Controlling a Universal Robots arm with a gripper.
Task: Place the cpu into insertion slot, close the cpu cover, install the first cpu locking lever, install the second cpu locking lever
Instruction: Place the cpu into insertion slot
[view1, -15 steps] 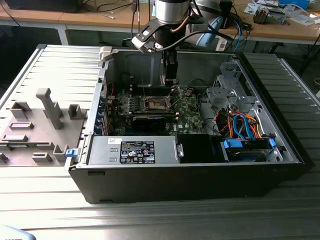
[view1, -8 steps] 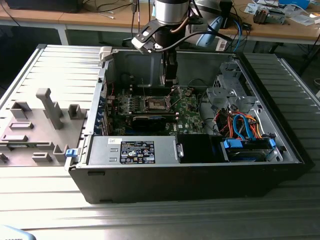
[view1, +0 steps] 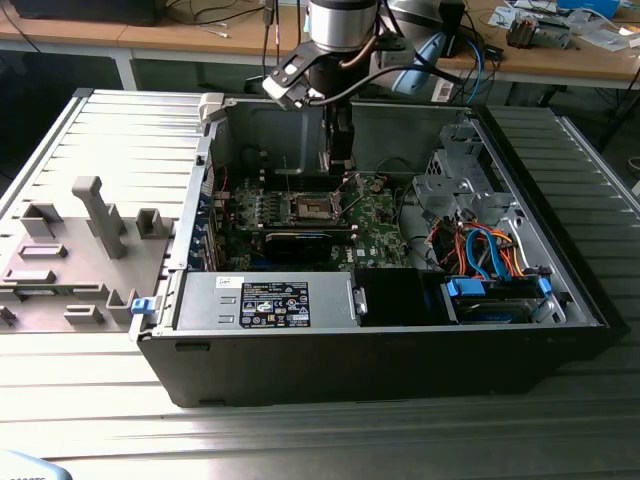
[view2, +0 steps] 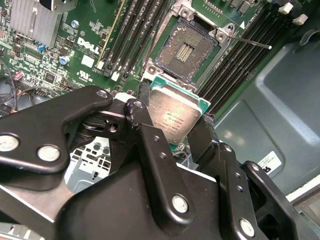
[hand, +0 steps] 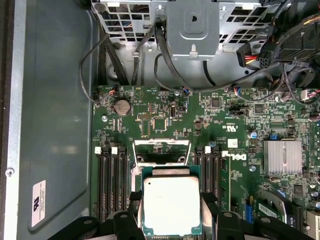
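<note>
Currently, operator, your arm (view1: 338, 40) stands near-vertical over the open computer case (view1: 380, 370). The gripper (view1: 339, 160) is lowered inside the case, above the green motherboard (view1: 375, 215). Its fingers (hand: 131, 202) are clamped on two opposite edges of the cpu (hand: 172, 204). In both wrist views the chip sits between them with its silver top showing, held clear of the board.

The insertion slot (view2: 186, 47) lies just beyond the chip, uncovered, with its dark centre exposed. The cpu cover (hand: 161, 147) appears tilted up off the slot. A thin lever (view2: 252, 43) juts out sideways from the socket rim.

Reading the exterior view from its left to its right:
- A grey moulded tray (view1: 80, 240) lies outside the case.
- A labelled power supply box (view1: 270, 300) sits at the near wall.
- A drive cage with orange and blue cables (view1: 480, 250) stands at the far end.

Possible obstructions:
- Memory slots (hand: 112, 175) flank the socket on both sides, close to the fingers.
- Black cables (hand: 165, 60) hang over the board's far edge, well apart from the chip.
- A finned heat sink (hand: 282, 157) stands to one side.
</note>
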